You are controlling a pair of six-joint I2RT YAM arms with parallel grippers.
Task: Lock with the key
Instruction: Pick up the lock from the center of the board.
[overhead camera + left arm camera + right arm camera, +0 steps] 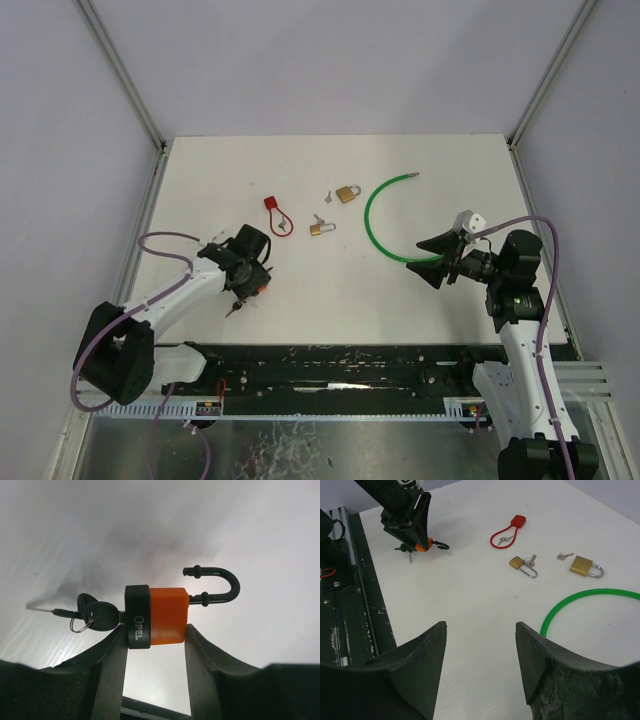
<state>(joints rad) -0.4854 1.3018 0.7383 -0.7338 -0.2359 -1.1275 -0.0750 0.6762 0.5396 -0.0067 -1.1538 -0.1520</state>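
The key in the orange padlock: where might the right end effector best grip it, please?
Probably its flat black head, which juts clear of the padlock's black end; approach from that side, opposite the open shackle, pinching the flat faces.

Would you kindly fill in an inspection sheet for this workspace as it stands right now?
Surface: white table, no spills or marks seen.
Job's things: orange padlock, shackle open; keys at its black end, one seemingly inserted.
Clutter: larger brass padlock and smaller brass padlock, each with a key nearby; red cable lock; green cable lying in an arc.
Grippers: left gripper shut on the orange padlock's body; right gripper open, holding nothing, one end of the green cable just beside it.
Cables: purple cables loop along both arms, clear of the locks.
Surroundings: grey walls on three sides; black rail, metal frame and grating along the front.
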